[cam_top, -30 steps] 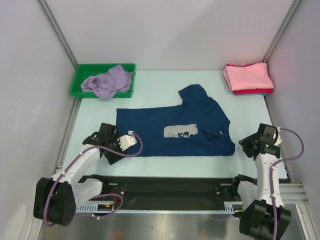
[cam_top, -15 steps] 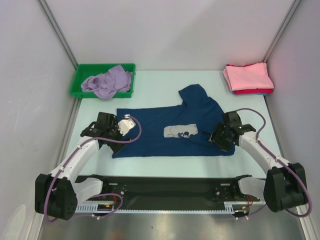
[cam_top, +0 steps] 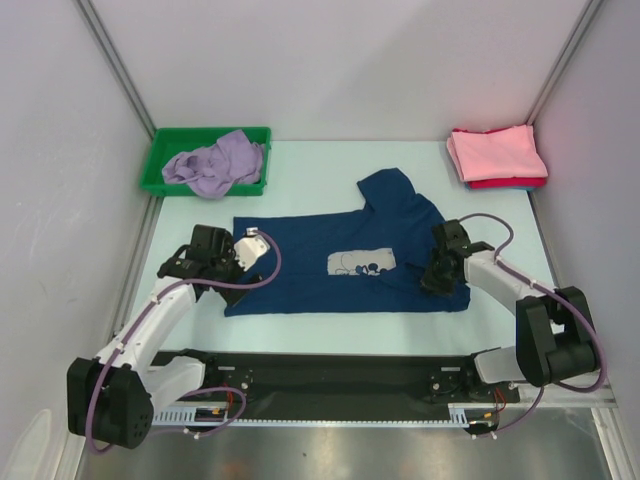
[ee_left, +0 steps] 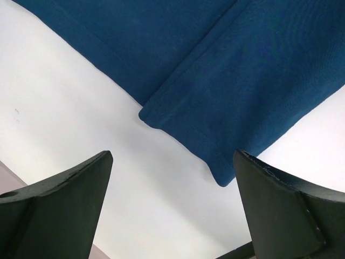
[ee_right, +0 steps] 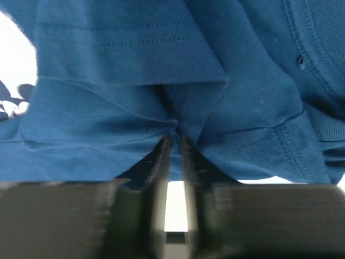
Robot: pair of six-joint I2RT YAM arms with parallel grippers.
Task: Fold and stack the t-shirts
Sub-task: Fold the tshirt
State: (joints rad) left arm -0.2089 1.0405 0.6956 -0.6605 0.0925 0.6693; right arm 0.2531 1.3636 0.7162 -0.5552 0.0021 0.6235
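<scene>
The navy t-shirt lies spread flat mid-table, its pale grey print facing up. Beside its left hem hovers my left gripper. In the left wrist view that gripper is wide open over bare table, with the shirt's hem corner just ahead of its fingers. My right gripper is at the shirt's right edge. In the right wrist view it is shut on a bunched pinch of navy fabric. A lavender t-shirt lies crumpled in the bin. Folded pink and red t-shirts are stacked at the back right.
A green plastic bin stands at the back left against the wall. White enclosure walls close in the table on the left, back and right. The black rail with both arm bases runs along the near edge.
My right arm swung in from the table's right edge to the shirt's right side and closed on its fabric. My left gripper opened fully and shifted slightly towards the back.
</scene>
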